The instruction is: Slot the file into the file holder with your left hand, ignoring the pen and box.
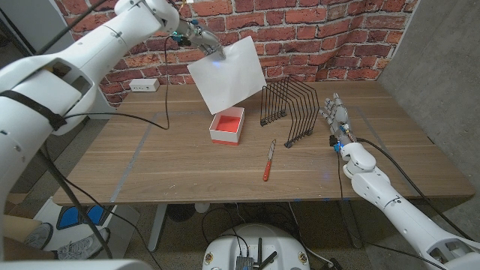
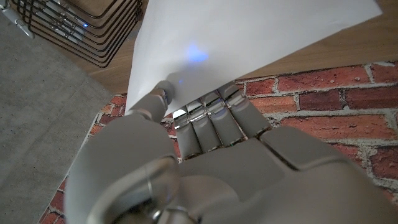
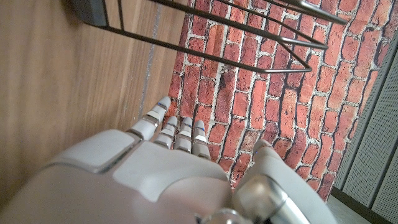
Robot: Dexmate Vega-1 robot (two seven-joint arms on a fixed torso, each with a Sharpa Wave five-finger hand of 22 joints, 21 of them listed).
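Left hand (image 1: 201, 39) holds the white file (image 1: 228, 73) aloft, fingers (image 2: 211, 112) clamped on its edge, above the red box (image 1: 227, 125). Right hand (image 1: 336, 114) stands beside the wire file holder (image 1: 290, 109), fingers together and straight, holding nothing.

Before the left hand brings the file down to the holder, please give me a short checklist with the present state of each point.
1. Left hand grips the file: ok.
2. File is clear of the table, held in the air: ok.
3. File holder stands upright: ok.
4. Box and pen lie outside the holder: ok.
5. Right hand apart from the holder: ok.
6. File lined up with a slot: not ok, tilted.
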